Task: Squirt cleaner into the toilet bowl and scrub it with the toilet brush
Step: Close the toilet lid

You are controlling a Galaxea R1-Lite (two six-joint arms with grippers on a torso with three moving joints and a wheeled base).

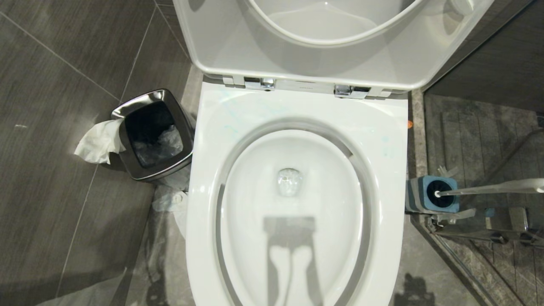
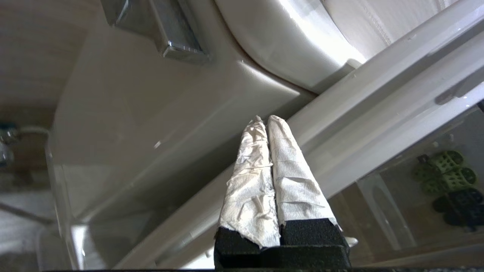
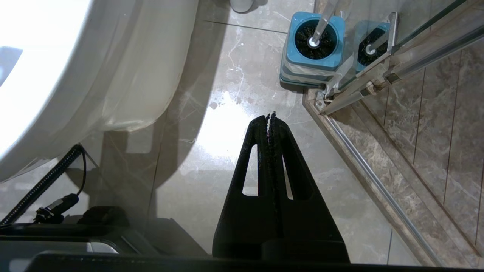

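Note:
The white toilet bowl (image 1: 204,191) fills the head view, its lid (image 1: 238,46) raised and water in the basin. The toilet brush (image 1: 488,188) stands in a blue holder (image 1: 450,206) on the floor to the bowl's right, its black head down in the holder. No cleaner bottle is in view. My left gripper (image 2: 264,118), its fingers wrapped in white paper, is shut on nothing close to the toilet's white body (image 2: 151,113). A dim gripper-shaped shade lies across the basin's near part. My right gripper (image 3: 271,115) hangs shut and empty above the floor, short of the toilet brush (image 3: 320,24).
A small steel bin (image 1: 127,112) with a tissue over its rim stands left of the toilet. A glass shower partition with a metal rail (image 3: 378,185) runs beside the blue holder (image 3: 298,66) and mirrors it. A black cable (image 3: 41,185) lies by the toilet's foot.

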